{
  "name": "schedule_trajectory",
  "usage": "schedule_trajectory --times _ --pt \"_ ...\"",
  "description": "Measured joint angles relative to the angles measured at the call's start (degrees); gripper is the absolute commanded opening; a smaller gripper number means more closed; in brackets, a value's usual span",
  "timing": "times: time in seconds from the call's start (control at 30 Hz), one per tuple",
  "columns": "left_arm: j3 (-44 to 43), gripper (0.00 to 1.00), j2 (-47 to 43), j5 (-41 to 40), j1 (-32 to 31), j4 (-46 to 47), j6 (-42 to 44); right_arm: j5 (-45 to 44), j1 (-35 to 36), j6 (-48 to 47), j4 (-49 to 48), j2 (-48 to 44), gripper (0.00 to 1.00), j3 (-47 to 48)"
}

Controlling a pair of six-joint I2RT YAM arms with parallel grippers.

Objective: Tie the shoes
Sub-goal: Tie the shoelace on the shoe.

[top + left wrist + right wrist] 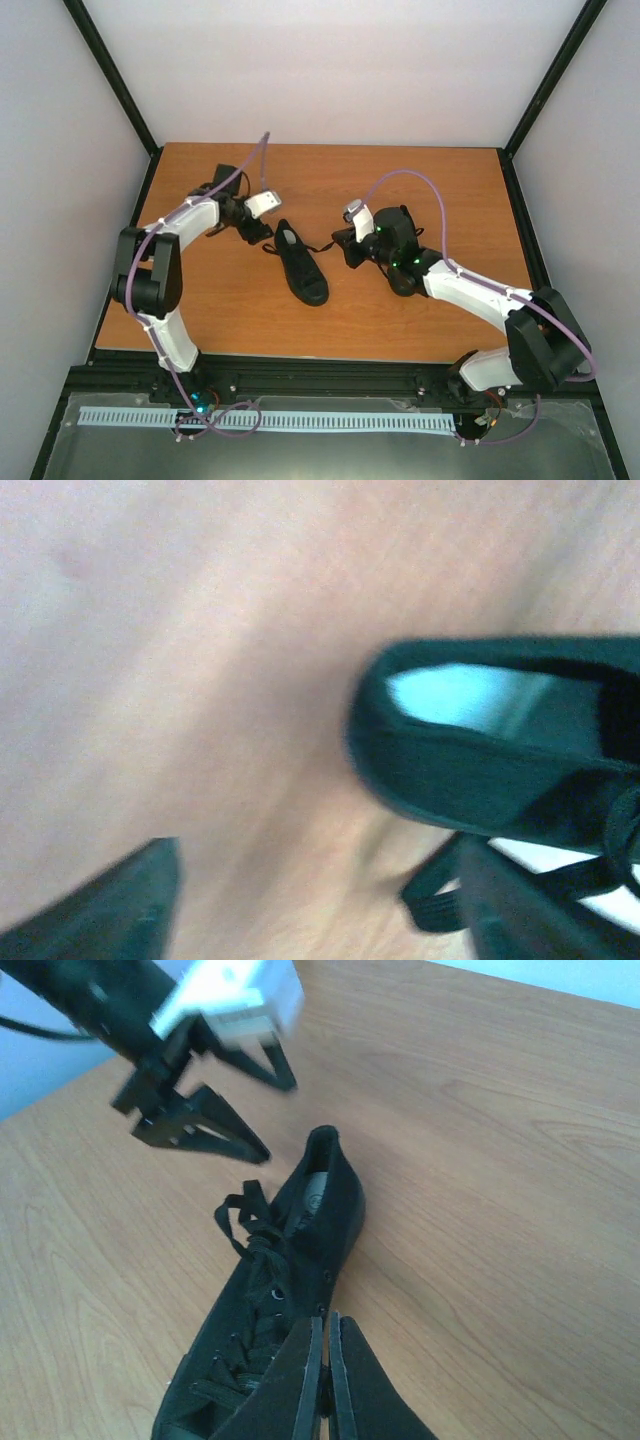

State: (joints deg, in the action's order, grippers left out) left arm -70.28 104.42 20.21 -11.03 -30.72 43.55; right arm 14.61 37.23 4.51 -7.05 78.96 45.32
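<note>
Left hand (276,1120) agape beside black shoe (322,1222); laces (240,1216) loose

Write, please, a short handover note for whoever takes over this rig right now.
Left gripper: open, empty, hovering beside the heel of the shoe.
Right gripper: shut, well above the table, to the right of the shoe; I cannot tell whether it pinches a lace.
Things: two black shoes are in view, one on its sole on the table.
Done: nothing tied; the laces lie loose, with no bow.
Left: tie this shoe; the second shoe is partly hidden under the right arm.
</note>
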Motion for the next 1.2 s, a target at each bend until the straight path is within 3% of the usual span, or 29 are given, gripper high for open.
schedule_trajectory --times 0.17,0.33,0.47,0.57,0.7,0.8,1.03,1.13,1.2 --pt "-7.45 1.00 -7.04 3.54 6.19 -1.03 -7.21 0.00 -1.66 0.68 -0.02 -0.24 0.03 -0.17" --pt "-22.71 1.00 -13.60 11.54 12.68 -0.24 -23.17 0.63 -2.78 1.25 -0.50 -0.48 0.03 -0.28" --pt "-27.69 0.74 -11.23 25.33 12.35 -5.66 -22.73 0.87 -3.10 1.75 -0.81 -0.94 0.03 -0.28" --pt "-20.57 0.73 -8.31 27.47 11.26 -8.24 -17.11 0.90 -3.19 2.10 -1.40 -1.25 0.03 -0.35" --pt "2.19 0.77 -7.50 18.14 9.01 -3.61 -10.97 1.42 -3.30 2.38 -1.97 -1.42 0.03 -0.39" --pt "12.35 0.77 -7.52 11.52 6.34 -0.07 -7.08 1.81 -3.50 2.49 -2.19 -1.42 0.03 -0.39" --pt "12.57 0.72 -5.97 2.49 0.76 9.14 -1.97 1.90 -3.52 2.89 -2.40 -1.42 0.03 -0.46" --pt "11.72 0.62 -3.52 -1.16 -0.63 11.26 -0.92 1.86 -3.52 2.89 -2.60 -1.53 0.03 -0.50" --pt "10.88 0.51 -1.68 -2.86 -1.01 11.41 -0.04 1.70 -3.52 2.86 -2.60 -1.88 0.03 -0.55"
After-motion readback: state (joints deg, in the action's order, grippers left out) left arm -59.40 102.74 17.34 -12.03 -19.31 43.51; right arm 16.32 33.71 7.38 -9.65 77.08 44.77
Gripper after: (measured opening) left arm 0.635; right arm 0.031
